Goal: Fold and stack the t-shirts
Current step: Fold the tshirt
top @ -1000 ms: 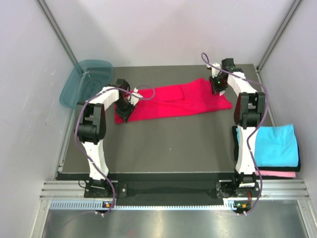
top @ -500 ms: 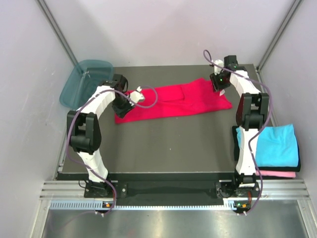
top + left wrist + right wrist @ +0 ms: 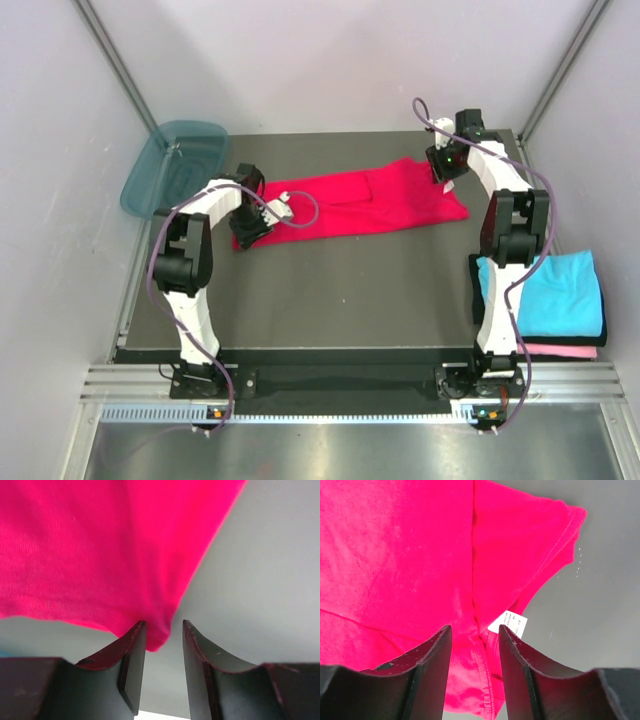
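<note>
The crimson red cloth t-shirt [image 3: 360,205] lay folded lengthwise near the dark table's [image 3: 330,290] far edge. The left gripper [image 3: 164,630] stood released, jaws parted around its left corner. The right gripper [image 3: 475,635] hung unclenched above its right end, by the small white tag [image 3: 508,623].

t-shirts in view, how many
4: the red t-shirt lies on the table toward the back; the cyan t-shirt sits on a black t-shirt, with the pink t-shirt below, at the right edge. Others may hide beneath.

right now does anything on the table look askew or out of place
The red t-shirt lies as a long strip slanted across the far half of the table, not square to its edges, its white tag poking out at the right end. The teal tub sits tilted off the far-left corner.
</note>
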{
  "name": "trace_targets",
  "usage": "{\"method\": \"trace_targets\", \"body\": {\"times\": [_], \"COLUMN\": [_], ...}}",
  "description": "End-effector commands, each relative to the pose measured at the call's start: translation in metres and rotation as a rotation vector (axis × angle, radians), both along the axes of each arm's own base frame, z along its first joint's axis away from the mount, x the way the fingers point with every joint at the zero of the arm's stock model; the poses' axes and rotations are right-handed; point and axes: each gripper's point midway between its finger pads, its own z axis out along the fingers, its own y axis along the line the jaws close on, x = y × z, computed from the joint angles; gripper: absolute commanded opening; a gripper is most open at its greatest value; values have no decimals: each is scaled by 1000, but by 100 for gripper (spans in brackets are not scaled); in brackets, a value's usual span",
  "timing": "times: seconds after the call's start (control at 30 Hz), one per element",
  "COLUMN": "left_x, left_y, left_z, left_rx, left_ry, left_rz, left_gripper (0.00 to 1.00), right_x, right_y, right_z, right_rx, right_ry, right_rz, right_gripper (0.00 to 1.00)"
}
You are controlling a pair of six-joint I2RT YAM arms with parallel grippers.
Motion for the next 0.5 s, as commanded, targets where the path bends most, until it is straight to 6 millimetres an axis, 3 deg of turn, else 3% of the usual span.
{"method": "trace_targets", "body": {"times": [0.0, 0.1, 0.23, 0.27, 0.3, 0.47], "left_x": [10, 10, -1, -8, -13, -41], "left_y": [2, 3, 9, 9, 9, 0], "left_z": [-8, -16, -20, -22, -23, -8], "left_rx": [14, 18, 48, 51, 45, -10], "left_ry": [-26, -24, 15, 38, 51, 108], "left_rz": [-20, -11, -3, 2, 6, 40], "left_gripper": [40, 40, 21, 8, 1, 0], "right_x": [0, -3, -6, -5, -5, 8], "right_y": [-1, -2, -3, -4, -5, -14], "right_z": [42, 42, 41, 42, 42, 43], "right_rx": [-7, -11, -13, -15, -17, -45], "right_ry": [-82, -78, -74, -80, -79, -108], "right_rz": [2, 1, -2, -10, -13, -66], "right_gripper": [43, 43, 43, 43, 43, 43]}}
